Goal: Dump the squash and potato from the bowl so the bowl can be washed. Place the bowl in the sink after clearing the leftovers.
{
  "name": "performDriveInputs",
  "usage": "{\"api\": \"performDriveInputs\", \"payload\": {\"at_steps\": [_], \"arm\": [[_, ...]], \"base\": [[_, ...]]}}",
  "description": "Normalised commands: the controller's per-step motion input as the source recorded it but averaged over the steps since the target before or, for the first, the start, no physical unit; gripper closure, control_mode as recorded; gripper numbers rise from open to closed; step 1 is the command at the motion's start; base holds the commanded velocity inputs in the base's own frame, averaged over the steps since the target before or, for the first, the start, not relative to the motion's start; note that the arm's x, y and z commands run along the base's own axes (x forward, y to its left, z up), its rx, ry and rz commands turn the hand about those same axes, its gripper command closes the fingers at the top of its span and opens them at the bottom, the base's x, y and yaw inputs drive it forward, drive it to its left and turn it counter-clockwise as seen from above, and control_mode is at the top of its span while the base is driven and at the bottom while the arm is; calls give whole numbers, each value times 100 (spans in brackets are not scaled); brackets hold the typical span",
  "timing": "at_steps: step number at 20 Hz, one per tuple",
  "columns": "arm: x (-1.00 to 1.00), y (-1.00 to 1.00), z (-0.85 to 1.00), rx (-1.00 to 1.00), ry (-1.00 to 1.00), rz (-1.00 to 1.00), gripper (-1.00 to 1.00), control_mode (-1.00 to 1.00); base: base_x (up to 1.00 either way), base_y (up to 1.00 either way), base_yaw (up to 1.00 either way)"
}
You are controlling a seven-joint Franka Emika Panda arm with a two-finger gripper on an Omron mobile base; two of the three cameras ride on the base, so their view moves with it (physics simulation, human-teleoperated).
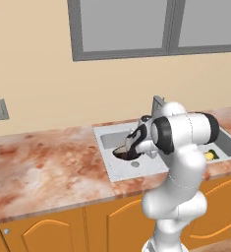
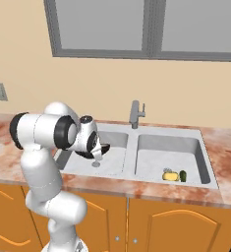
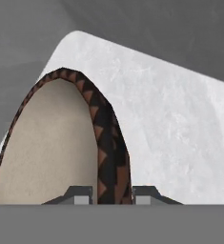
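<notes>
My gripper is shut on the rim of the dark brown bowl, one fingertip inside and one outside. The bowl's beige inside is bare and it hangs tilted on edge. In the base views the gripper holds the bowl low over the left basin of the light grey sink. The yellow potato and the dark green squash lie side by side at the front of the right basin. The potato also peeks out beside my arm in the left base view.
The grey faucet stands behind the divider between the two basins. A round drain sits under the bowl. Marbled reddish countertop stretches to the left of the sink, and a wall with a window rises behind.
</notes>
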Motion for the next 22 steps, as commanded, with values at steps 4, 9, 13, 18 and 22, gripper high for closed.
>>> {"api": "performDriveInputs", "payload": {"at_steps": [4,9,13,18,22], "arm": [[-9,0,-72,-11,-1,0,100,-100],[2,0,-24,-3,2,0,100,-100],[0,0,3,0,3,0,-100,-100],[-16,0,75,0,-8,-1,-100,-100],[-1,10,100,-5,-14,-5,-100,-100]], "base": [[0,0,0],[0,0,0],[0,0,0],[0,0,0],[0,0,0]]}}
